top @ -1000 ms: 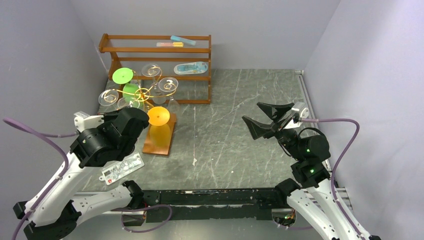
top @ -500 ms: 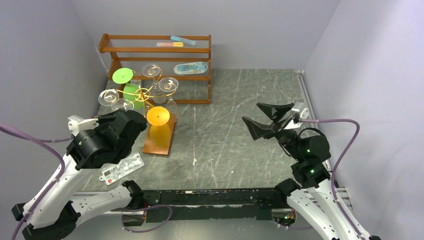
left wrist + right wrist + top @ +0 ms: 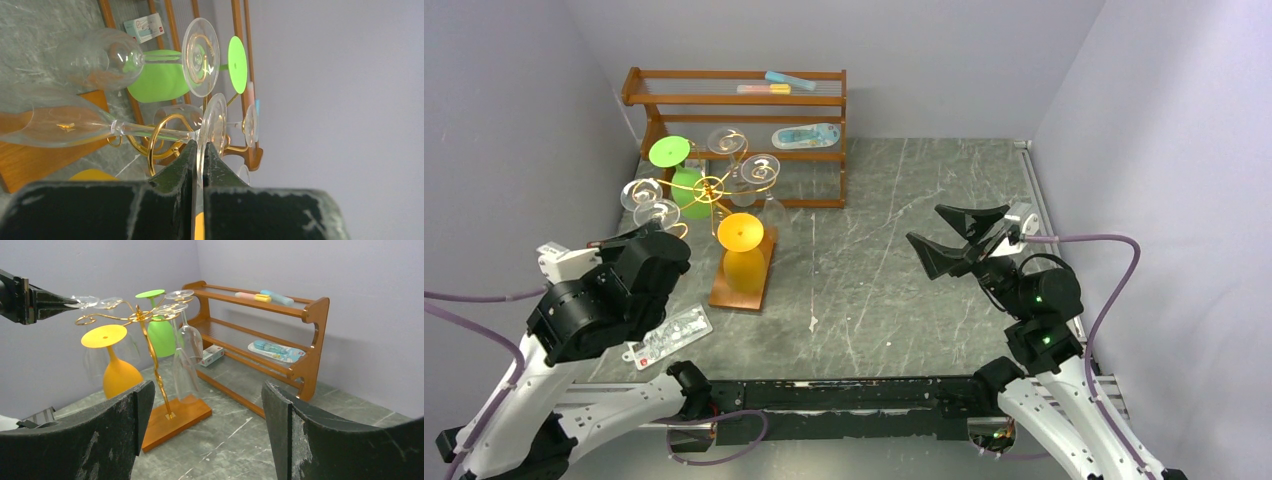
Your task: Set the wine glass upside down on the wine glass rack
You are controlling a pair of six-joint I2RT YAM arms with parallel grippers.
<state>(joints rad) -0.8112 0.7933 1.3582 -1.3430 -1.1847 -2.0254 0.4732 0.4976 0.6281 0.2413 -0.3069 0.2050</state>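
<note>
My left gripper (image 3: 200, 148) pinches the wine glass (image 3: 65, 125) foot (thin rim); I must seat its stem deep in the wine glass rack (image 3: 175, 417) before opening.

The wine glass rack (image 3: 711, 186) stands near the far-left corner of the worktop (image 3: 894, 250), just before the shelf unit (image 3: 734, 100) at the far edge. The wine glass (image 3: 659, 212) hangs at the rack's near-left arm, with other glasses (image 3: 742, 232) around its post. A card (image 3: 667, 337) lies by the near-left corner.

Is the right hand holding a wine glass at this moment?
No, the right hand is wide open and empty, with the wine glass rack standing well beyond it.
</note>
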